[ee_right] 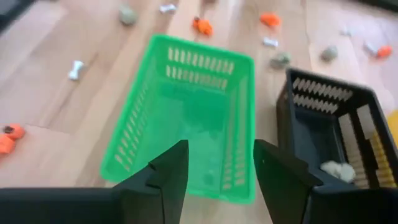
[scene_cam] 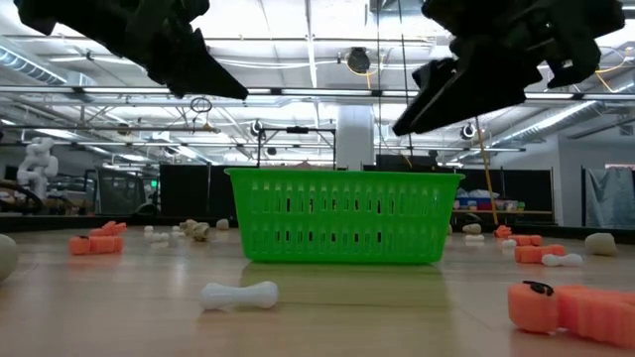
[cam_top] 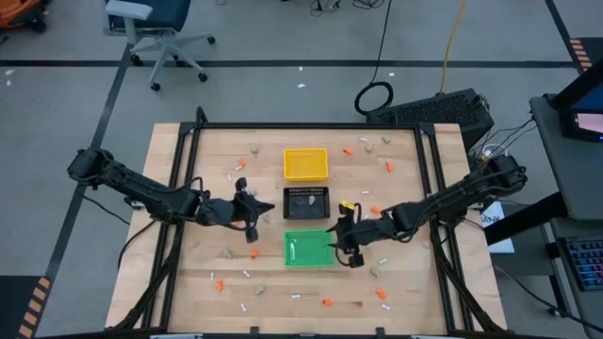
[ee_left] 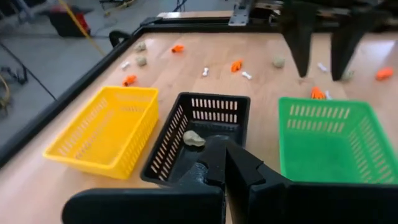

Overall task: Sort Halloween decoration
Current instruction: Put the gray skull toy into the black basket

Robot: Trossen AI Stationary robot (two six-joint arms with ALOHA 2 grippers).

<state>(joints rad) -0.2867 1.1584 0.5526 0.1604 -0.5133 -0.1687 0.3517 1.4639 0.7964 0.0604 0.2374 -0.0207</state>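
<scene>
Tiny orange bits (cam_top: 389,166), white sticks (scene_cam: 239,295) and beige-grey lumps (cam_top: 384,141) lie scattered on the wooden table. One beige lump (ee_left: 194,138) lies on the floor of the black tray (cam_top: 306,201). My left gripper (cam_top: 259,215) hovers at the black tray's left side; its fingers (ee_left: 214,146) look shut and I see nothing between them. My right gripper (cam_top: 337,240) hangs open and empty above the right edge of the green tray (cam_top: 309,248), and the right wrist view (ee_right: 221,162) shows the tray below its gap.
The yellow tray (cam_top: 306,163), the black tray and the green tray stand in a row down the table's middle, yellow farthest. Pieces lie on all sides of them, several near the front edge (scene_cam: 566,307). A black frame (cam_top: 311,125) borders the table.
</scene>
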